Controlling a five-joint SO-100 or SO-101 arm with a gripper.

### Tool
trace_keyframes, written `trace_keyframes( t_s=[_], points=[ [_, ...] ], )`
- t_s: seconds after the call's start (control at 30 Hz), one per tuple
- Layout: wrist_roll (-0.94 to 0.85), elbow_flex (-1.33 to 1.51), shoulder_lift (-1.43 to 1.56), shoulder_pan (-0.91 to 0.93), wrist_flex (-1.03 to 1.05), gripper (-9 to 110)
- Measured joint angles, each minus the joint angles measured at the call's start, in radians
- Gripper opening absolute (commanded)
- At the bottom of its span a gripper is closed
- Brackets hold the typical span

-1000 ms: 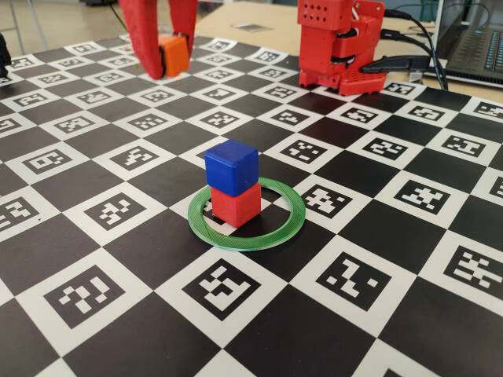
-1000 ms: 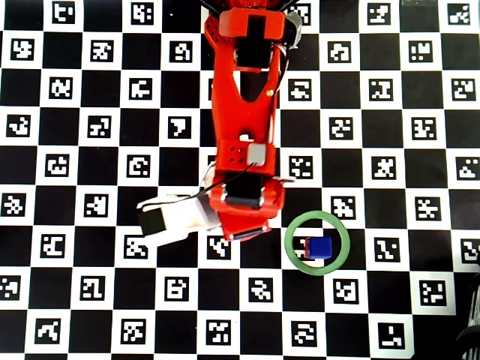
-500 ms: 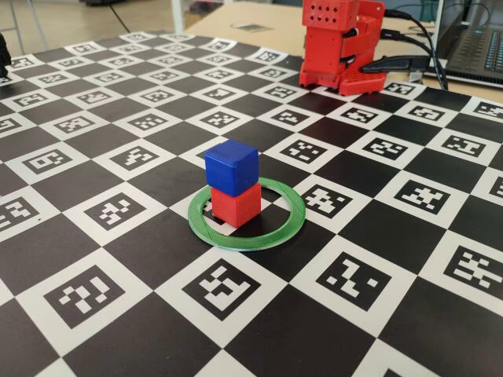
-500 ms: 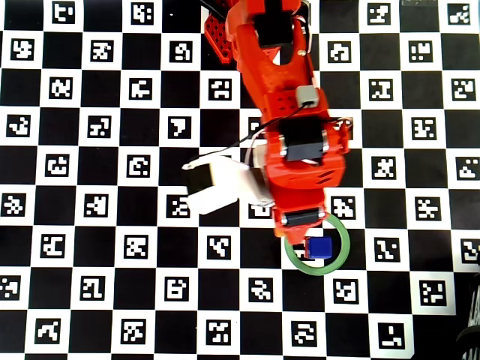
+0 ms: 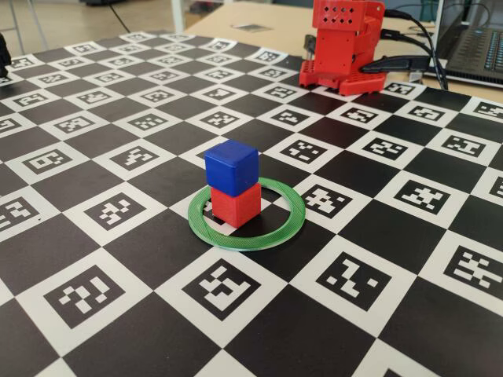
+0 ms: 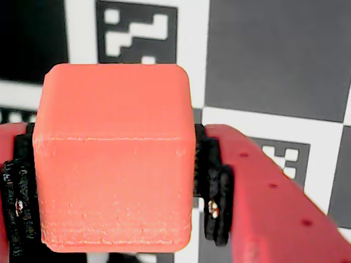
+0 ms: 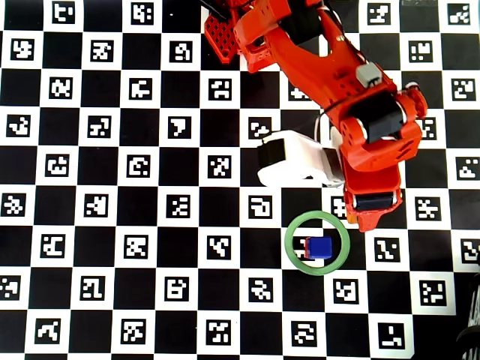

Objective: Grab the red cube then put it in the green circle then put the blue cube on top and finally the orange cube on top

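In the wrist view, the orange cube (image 6: 112, 159) is seen clamped between the two black-padded jaws of the gripper (image 6: 112, 219), which are closed against its left and right faces. In the fixed view, the blue cube (image 5: 231, 166) is shown stacked on the red cube (image 5: 235, 206) inside the green circle (image 5: 279, 230); farther back, the arm's base (image 5: 343, 43) is visible. Compared with half a second ago, the arm (image 7: 360, 112) is displaced rightward in the overhead view, its tip just beside the ring's upper right.
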Motion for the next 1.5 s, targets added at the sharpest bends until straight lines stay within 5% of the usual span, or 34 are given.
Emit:
trace_keyframes(
  t_s=[1.5],
  points=[
    [-0.135, -0.094, -0.273, 0.117, -0.107, 1]
  ],
)
